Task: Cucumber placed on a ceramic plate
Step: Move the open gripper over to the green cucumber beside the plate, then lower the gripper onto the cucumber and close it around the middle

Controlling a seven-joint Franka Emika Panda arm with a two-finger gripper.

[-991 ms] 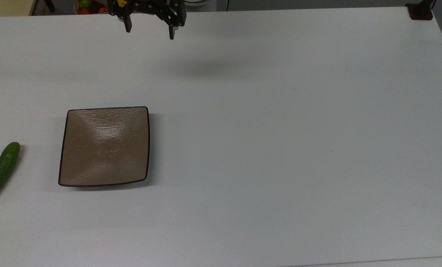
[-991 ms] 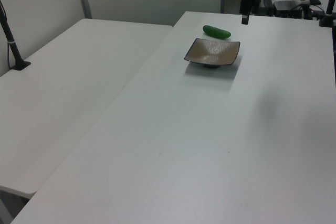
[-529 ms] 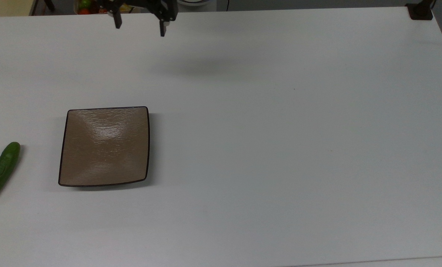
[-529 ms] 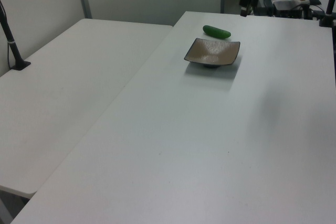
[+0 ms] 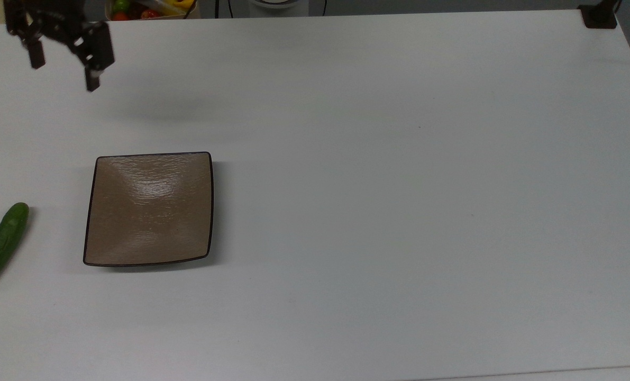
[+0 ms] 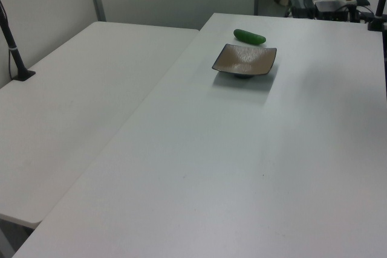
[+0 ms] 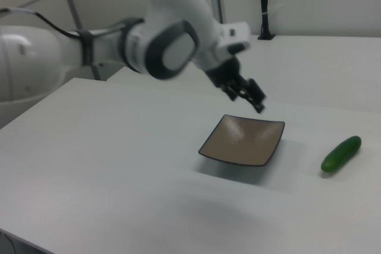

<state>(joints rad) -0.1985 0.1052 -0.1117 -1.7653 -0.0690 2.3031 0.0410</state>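
At the top view's far left, the gripper (image 5: 62,73) hangs with fingers spread and empty, presumably readied for grasping the cucumber (image 5: 0,245), lying on the table beside the empty ceramic plate (image 5: 149,209).

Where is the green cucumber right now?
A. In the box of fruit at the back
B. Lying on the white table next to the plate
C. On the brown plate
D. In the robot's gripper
B. The cucumber lies on the bare table beside the ceramic plate without touching it; the plate holds nothing, and the open gripper hangs above the table, well away from it.
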